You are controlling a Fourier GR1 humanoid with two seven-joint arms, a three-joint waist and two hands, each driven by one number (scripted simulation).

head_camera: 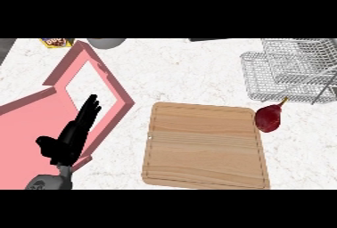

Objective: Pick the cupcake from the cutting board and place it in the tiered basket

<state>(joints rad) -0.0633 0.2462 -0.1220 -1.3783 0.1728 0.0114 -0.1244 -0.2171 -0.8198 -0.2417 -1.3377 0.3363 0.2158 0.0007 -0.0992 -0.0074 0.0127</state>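
The wooden cutting board (205, 144) lies in the middle of the counter, and nothing shows on its top. No cupcake shows anywhere in the head view. The wire tiered basket (289, 71) stands at the back right, partly cut off by the right edge. My left hand (69, 138) rests open at the lower left, fingers straight and pointing away, over a pink tray and well left of the board. My right hand is out of the view.
A dark red pear (269, 117) lies by the board's far right corner, just in front of the basket. A large pink tray (39, 116) fills the left side. A grey bowl (105, 42) and a yellow packet (56, 42) sit at the back left.
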